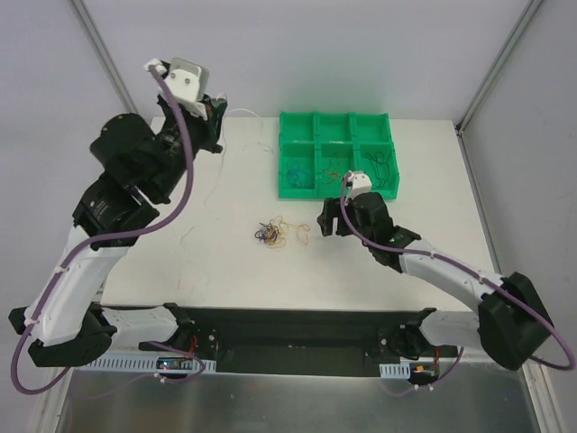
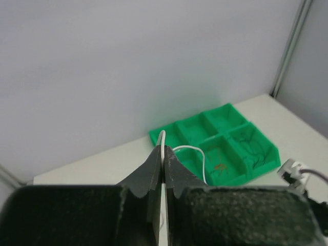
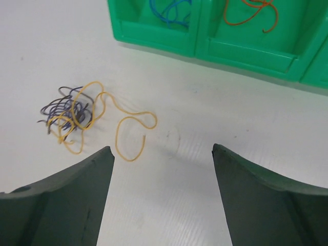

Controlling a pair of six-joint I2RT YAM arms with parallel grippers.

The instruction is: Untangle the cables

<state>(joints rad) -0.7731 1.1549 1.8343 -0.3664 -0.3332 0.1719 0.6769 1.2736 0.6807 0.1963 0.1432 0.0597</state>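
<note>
Sorting a wire knot: the left arm holds one strand high, the right arm faces the rest.

From above, the cables (image 1: 279,233) lie in a small knot on the white table (image 1: 225,198), just in front of the green tray (image 1: 334,142); the left gripper (image 1: 220,115) sits raised at the far edge with a white wire (image 1: 242,112) trailing from it, likely to put that strand in the tray, while the right gripper (image 1: 326,218) points at the knot from beside it. On the left wrist view, the fingers are pinched together on the white wire, which arcs toward the tray. On the right wrist view, the jaws stand wide apart and empty, framing a loose yellow strand (image 3: 128,128) of the knot, probably the next pick; a blue wire (image 3: 171,13) and an orange wire (image 3: 251,13) lie in separate tray compartments.
</note>
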